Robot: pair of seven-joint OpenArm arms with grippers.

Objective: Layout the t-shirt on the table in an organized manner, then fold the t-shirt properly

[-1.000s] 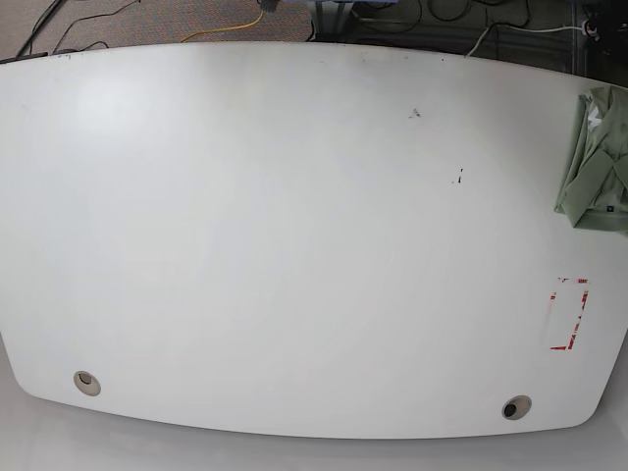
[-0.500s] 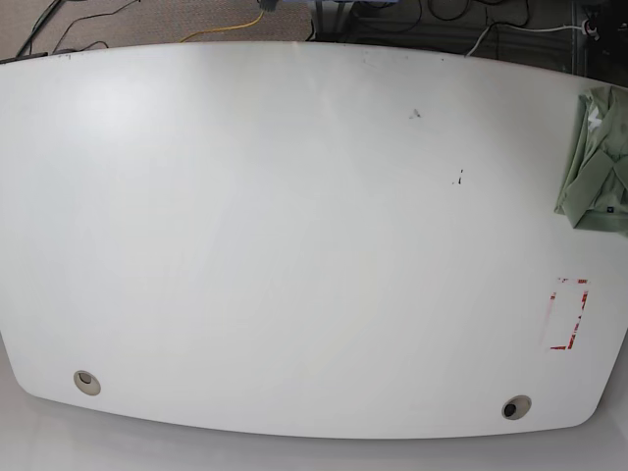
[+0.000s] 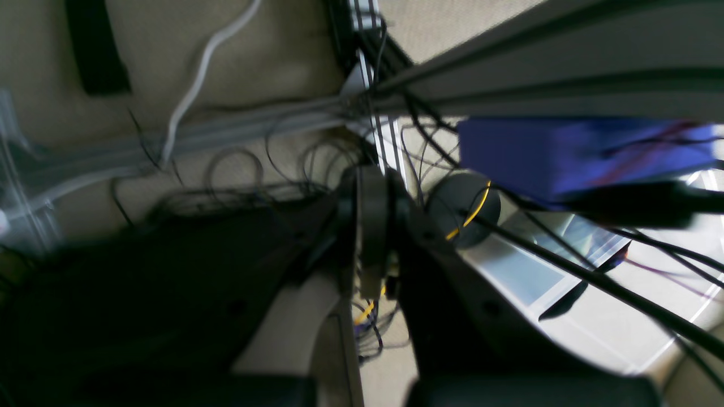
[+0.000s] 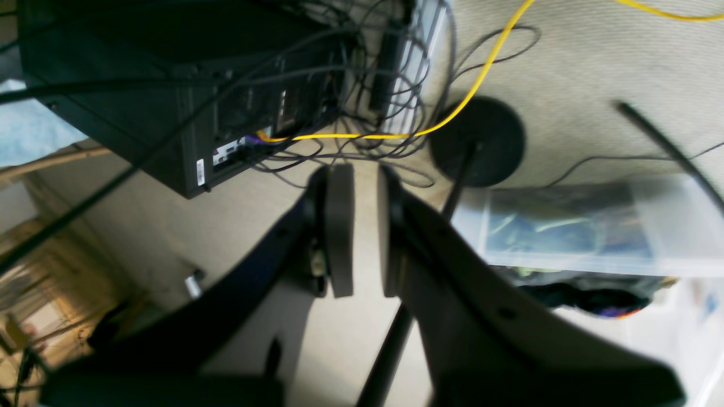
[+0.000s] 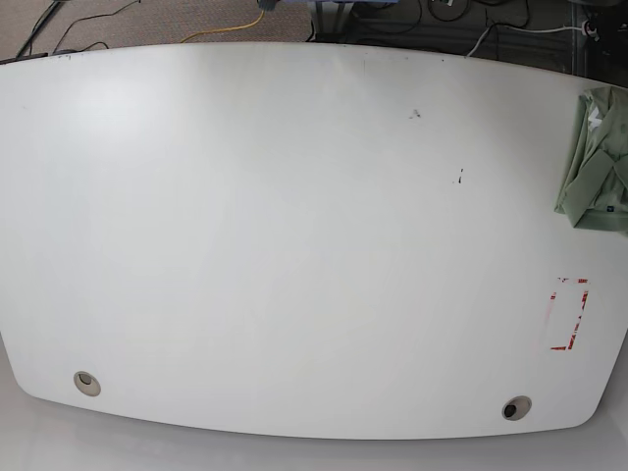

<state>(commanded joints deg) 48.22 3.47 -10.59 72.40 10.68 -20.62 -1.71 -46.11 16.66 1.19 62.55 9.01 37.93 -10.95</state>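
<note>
Nothing moves since earlier frame. T-shirt (image 5: 597,162) lies folded at table's (image 5: 294,235) right edge, partly out of base view. Both grippers point at floor area: L gripper (image 3: 370,282) narrow, maybe closed, cannot tell; R gripper (image 4: 365,285) has gap b/w fingers.

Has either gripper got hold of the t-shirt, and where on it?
Neither: the t-shirt lies on the table, and the right gripper's open jaws hold nothing.
</note>
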